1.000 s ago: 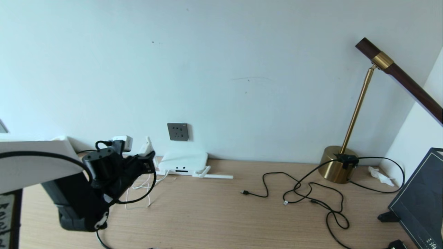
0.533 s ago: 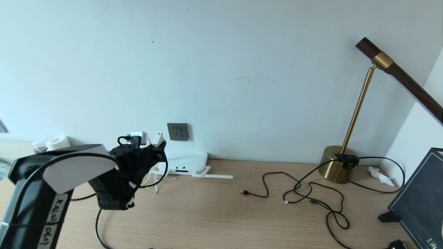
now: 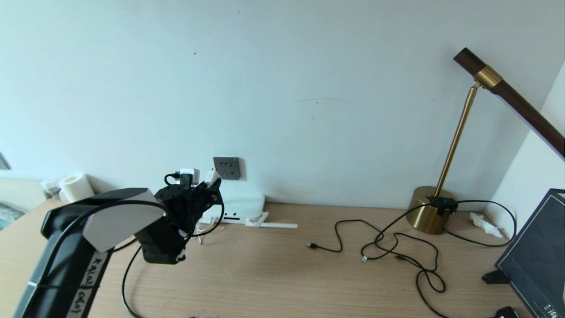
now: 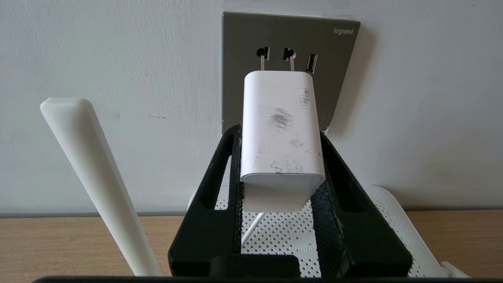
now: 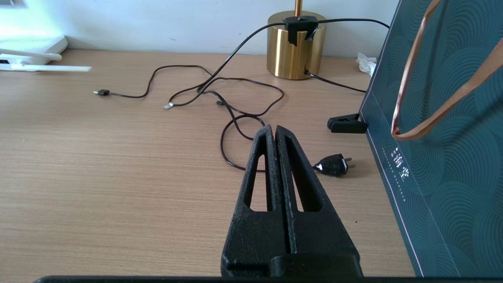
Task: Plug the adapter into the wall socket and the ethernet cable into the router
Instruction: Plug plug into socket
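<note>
**Left claw brings the adapter up to the wall socket**

The left claw (image 4: 281, 157) is clamped on the adapter (image 4: 279, 125), one black finger on each side of the white block. Its two metal prongs point at the upper holes of the wall socket (image 4: 243, 78); whether the tips are in cannot be told. A second ago the claw and adapter sat further left, near the worktop edge; now they are just beside the socket (image 3: 227, 168), above the router (image 3: 240, 205). One router antenna (image 4: 94, 177) stands upright beside the claw. The thin white cord (image 3: 201, 229) trails down to the worktop (image 3: 273, 274). The right claw (image 5: 277, 135) is pressed together, empty, hovering over the worktop near a black plug (image 5: 333, 165), unmoved.
</note>
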